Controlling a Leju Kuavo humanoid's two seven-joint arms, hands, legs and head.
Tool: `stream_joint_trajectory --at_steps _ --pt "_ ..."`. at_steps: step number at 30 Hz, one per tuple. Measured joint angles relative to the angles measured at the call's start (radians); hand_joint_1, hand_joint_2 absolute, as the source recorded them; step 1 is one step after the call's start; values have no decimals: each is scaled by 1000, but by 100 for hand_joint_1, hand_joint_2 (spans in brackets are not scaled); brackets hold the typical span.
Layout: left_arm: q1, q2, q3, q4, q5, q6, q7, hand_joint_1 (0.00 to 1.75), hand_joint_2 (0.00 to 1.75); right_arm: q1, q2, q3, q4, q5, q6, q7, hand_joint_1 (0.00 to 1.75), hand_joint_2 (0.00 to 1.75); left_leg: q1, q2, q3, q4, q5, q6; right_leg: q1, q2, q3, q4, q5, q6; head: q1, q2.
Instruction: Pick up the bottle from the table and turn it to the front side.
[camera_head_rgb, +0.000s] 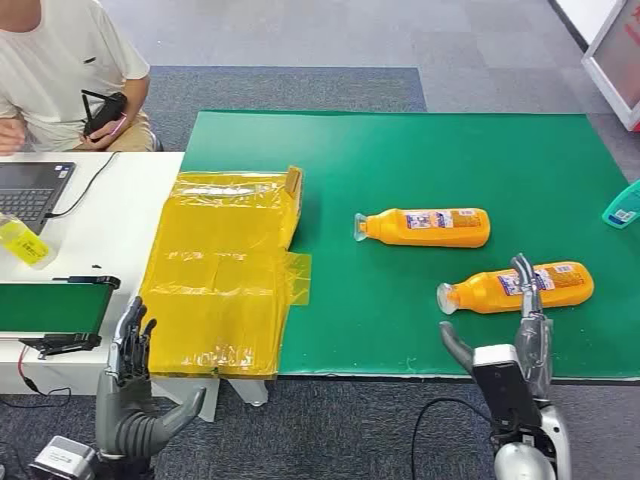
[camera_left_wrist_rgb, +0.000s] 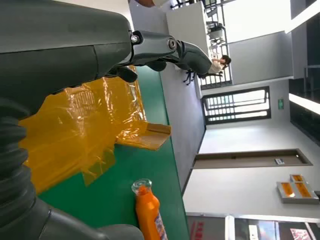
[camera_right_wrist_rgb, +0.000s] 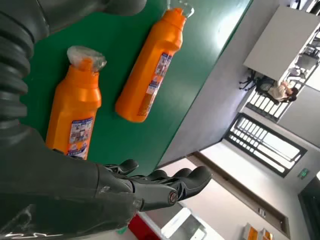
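Task just beginning: right hand (camera_head_rgb: 521, 320), fingers wide and empty, hovering just before the near bottle (camera_head_rgb: 517, 287); lifting and turning remaining.

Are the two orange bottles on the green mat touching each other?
Apart. Head view shows green mat between the farther bottle and the nearer bottle.

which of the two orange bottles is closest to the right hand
The nearer orange bottle, at the table's front edge; the right hand is raised just in front of it. The other orange bottle lies farther back.
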Motion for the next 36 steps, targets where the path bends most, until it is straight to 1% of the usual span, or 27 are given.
stream_joint_trajectory --at_steps 13,16,19,21,24,26,29,36 --pt "0 -4 14 -23 -10 4 -8 0 175 -20 -2 -63 -3 44 -6 -1 0 175 0 0 0 0 0 0 0 0 0 0 0 0 0 0" --pt "0 -5 15 -24 -8 1 -12 0 175 -26 -5 -69 -4 81 -16 17 0 175 0 0 0 0 0 0 0 0 0 0 0 0 0 0" --pt "0 -5 15 -24 -7 -1 -15 0 175 -29 -15 -76 -3 153 -29 55 0 175 0 0 0 0 0 0 0 0 0 0 0 0 0 0" --pt "0 -5 15 -24 -4 -3 -17 0 175 -30 -34 -78 4 269 -28 116 0 175 0 0 0 0 0 0 0 0 0 0 0 0 0 0" --pt "0 -5 16 -24 -1 -8 -20 0 175 -32 -83 -73 42 491 -28 225 0 175 0 0 0 0 0 0 0 0 0 0 0 0 0 0" --pt "0 -5 16 -24 -1 -12 -25 0 175 -37 -116 -66 74 576 -32 265 0 175 0 0 0 0 0 0 0 0 1 0 0 0 0 0" --pt "0 -5 16 -24 -1 -16 -32 0 175 -51 -160 -55 112 654 -35 308 0 175 0 0 0 0 0 1 -1 0 0 0 0 0 0 0" --pt "1 -5 15 -27 -10 -17 -43 0 175 -80 -224 -28 163 726 -8 353 0 175 0 0 0 0 0 1 0 0 0 0 0 0 0 0"
